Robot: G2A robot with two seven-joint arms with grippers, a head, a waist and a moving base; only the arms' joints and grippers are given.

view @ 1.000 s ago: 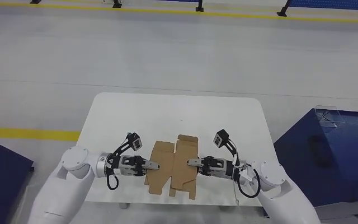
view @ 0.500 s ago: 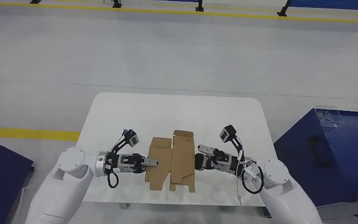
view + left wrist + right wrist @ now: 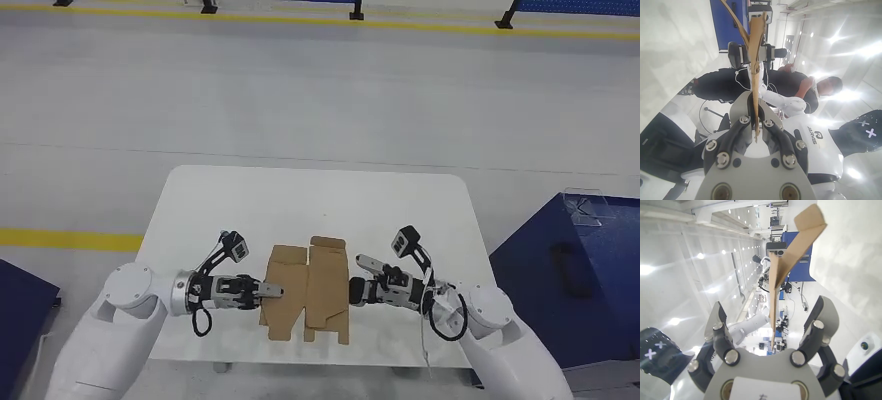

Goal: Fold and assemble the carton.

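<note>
over the near half of the table, the left gripper pinches one rim of the half-flat carton. the right gripper has its jaws spread astride the opposite rim, not gripping. it should close squarely on that panel, then push inward along the creases. whether the carton rests on the table is unclear, as are the far flaps' folds.
</note>
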